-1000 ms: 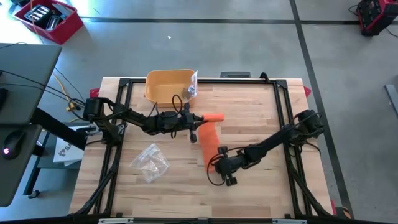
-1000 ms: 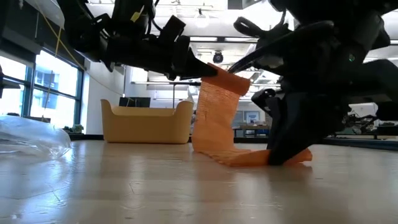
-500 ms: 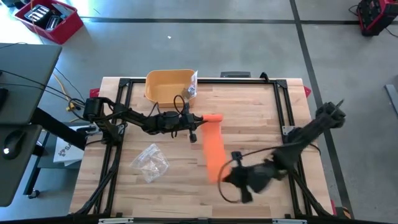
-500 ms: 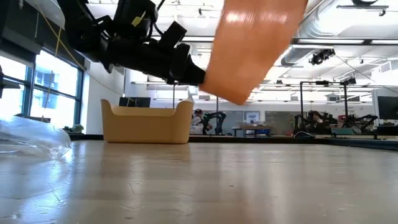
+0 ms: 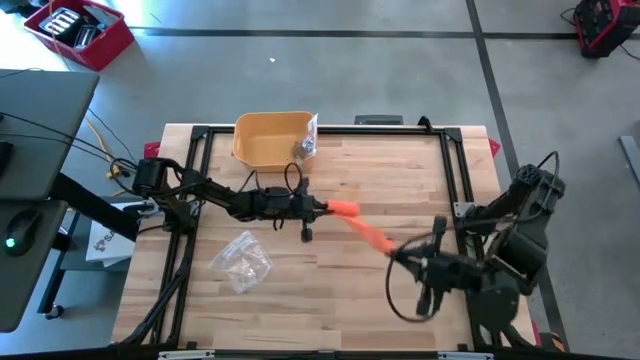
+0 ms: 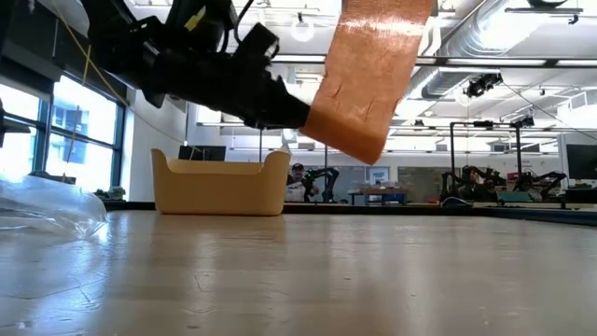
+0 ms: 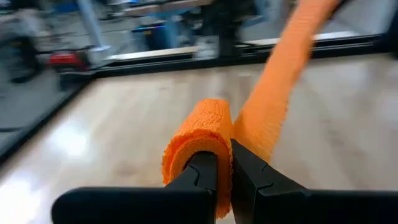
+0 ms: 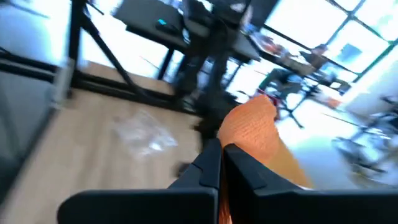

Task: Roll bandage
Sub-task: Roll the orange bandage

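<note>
An orange bandage (image 5: 365,228) hangs in the air between my two grippers, clear of the table. Its rolled end (image 5: 343,208) is at my left gripper (image 5: 325,208), near the table's middle. The strip runs slanting toward the near right to my right gripper (image 5: 395,252). Both grippers are shut on the bandage. In the low view the strip (image 6: 368,75) rises out of the picture's top, and my left gripper (image 6: 284,110) shows beside it. My left gripper pinches the bandage's rolled end (image 7: 198,140) between its two fingers, coming level from the table's left. The roll is lifted clear and the strip (image 7: 280,74) leads away from it, drawn straight. My right gripper pinches the strip's free end (image 8: 252,134) between its two shut fingers, coming from the table's right. That end is lifted clear of the table.
A yellow bin (image 5: 272,138) with a small packet (image 5: 305,142) at its rim stands at the table's far edge. A crumpled clear plastic bag (image 5: 242,262) lies at the near left. Black frame rails (image 5: 455,170) run along the table's sides.
My right gripper has risen from the table and gone slightly toward the right edge with the bandage's free end. The strip, which lay with its lower part on the table, is now lifted clear and drawn straight between the grippers. My left gripper has kept the rolled end.
</note>
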Action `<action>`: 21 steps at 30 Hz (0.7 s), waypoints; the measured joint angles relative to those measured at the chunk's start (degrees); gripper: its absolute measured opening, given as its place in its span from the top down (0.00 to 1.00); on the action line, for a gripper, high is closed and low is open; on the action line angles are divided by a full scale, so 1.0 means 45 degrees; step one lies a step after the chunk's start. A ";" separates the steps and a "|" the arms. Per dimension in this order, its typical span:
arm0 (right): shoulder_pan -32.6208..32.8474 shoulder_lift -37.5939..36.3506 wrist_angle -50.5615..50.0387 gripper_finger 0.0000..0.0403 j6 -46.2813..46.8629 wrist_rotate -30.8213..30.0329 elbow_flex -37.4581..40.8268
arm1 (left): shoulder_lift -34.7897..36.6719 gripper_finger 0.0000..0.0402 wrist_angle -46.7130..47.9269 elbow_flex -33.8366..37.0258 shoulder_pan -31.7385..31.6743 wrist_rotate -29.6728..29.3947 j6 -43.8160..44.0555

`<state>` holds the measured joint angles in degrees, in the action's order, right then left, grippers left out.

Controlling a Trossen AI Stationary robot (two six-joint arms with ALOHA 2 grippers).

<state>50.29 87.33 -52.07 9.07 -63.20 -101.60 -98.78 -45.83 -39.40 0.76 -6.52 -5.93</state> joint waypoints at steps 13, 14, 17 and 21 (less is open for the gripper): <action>-0.4651 -0.1149 -0.6525 1.00 0.2008 0.0004 -0.1965 | 0.0000 0.97 -0.0096 0.0000 0.1940 0.4006 0.1275; -0.5119 -0.1412 -0.6723 1.00 0.2005 0.0123 -0.1846 | 0.0000 0.97 -0.0143 0.0000 0.2125 0.4011 0.1310; -0.6456 -0.2270 -0.6777 1.00 0.1975 0.0549 -0.1054 | 0.0000 0.97 -0.0458 0.0000 0.2652 0.4006 0.1303; -0.8132 -0.3486 -0.6257 1.00 0.1999 0.1971 0.1054 | 0.0000 0.97 -0.1907 0.0000 0.3189 0.4006 0.1295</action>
<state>13.69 71.64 -80.22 18.07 -54.33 -96.86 -98.78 -54.41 -39.40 15.11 11.51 -0.10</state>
